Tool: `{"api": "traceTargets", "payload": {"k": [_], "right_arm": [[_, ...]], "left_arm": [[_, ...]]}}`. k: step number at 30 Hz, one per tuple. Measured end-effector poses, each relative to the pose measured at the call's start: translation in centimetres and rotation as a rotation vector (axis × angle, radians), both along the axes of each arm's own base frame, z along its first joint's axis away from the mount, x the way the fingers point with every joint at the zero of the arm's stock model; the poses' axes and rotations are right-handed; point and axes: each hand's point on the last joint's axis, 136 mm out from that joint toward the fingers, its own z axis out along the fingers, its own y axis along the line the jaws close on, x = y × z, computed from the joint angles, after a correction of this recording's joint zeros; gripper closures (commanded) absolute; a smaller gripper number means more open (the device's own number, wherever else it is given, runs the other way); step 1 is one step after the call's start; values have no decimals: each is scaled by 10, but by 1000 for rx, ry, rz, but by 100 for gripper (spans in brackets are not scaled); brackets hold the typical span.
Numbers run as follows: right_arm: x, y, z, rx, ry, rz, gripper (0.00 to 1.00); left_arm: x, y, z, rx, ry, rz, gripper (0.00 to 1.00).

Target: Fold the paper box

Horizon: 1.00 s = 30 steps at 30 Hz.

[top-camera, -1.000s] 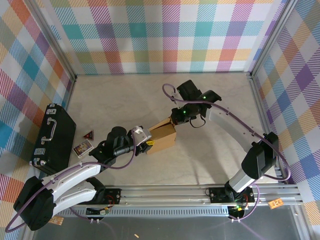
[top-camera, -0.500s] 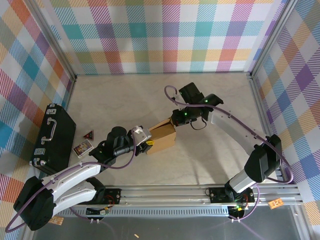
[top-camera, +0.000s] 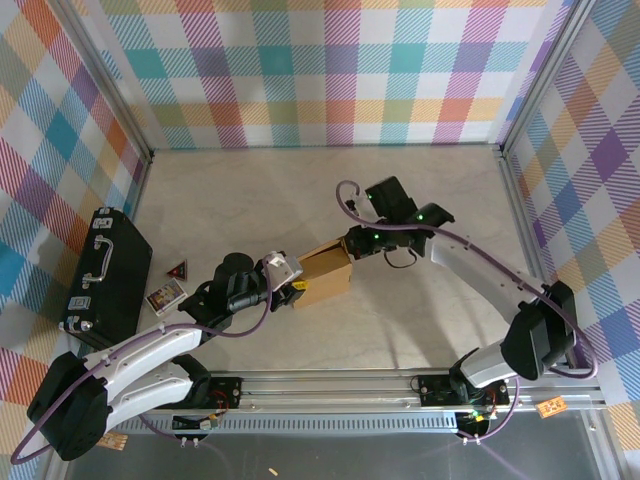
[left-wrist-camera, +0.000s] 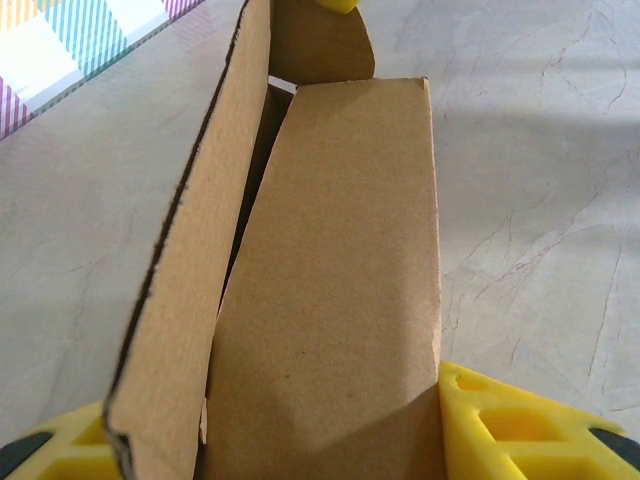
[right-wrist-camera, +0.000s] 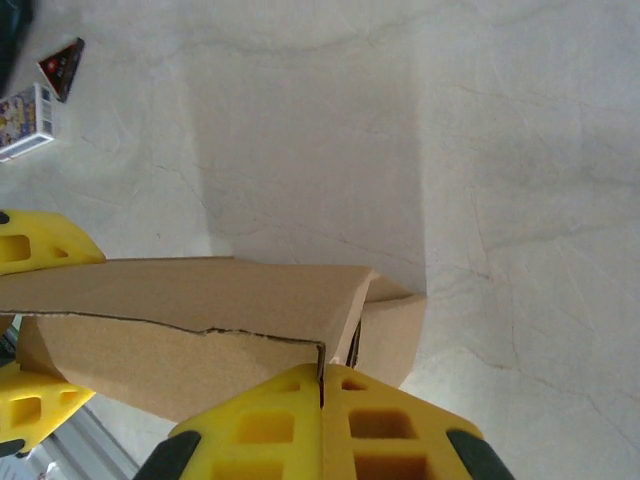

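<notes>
The paper box (top-camera: 326, 276) is a partly folded brown cardboard piece on the table's middle, held from both sides. My left gripper (top-camera: 291, 287) grips its near-left end. In the left wrist view the paper box (left-wrist-camera: 330, 300) stands between my yellow fingers (left-wrist-camera: 520, 425), with one flap raised on the left. My right gripper (top-camera: 352, 243) is at the box's far-right top corner. In the right wrist view its yellow fingertips (right-wrist-camera: 322, 385) are pressed together, with the thin edge of a flap of the box (right-wrist-camera: 200, 300) running into the seam between them.
A black hard case (top-camera: 105, 285) with a handle lies at the left wall. A small card box (top-camera: 165, 296) and a dark triangular piece (top-camera: 177, 268) lie between it and my left arm. Aluminium rails run along the near edge and the side walls.
My right arm has swung its elbow and wrist to the right and a little nearer, still at the box's corner. The box and my left gripper have stayed put.
</notes>
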Motion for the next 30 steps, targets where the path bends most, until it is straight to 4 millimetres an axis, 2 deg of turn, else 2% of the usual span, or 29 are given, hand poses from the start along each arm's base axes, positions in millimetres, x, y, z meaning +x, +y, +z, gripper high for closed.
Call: {"api": "traceTargets", "payload": {"k": [21, 27, 30], "right_arm": [[-7, -1, -13, 121, -294, 94, 100], [-9, -1, -13, 124, -323, 91, 100], [-10, -1, -11, 128, -327, 92, 97]], "left_arm": [[1, 2, -1, 2, 4, 15, 62], [0, 3, 1, 14, -12, 6, 66], [-1, 4, 0, 20, -18, 2, 68]]}}
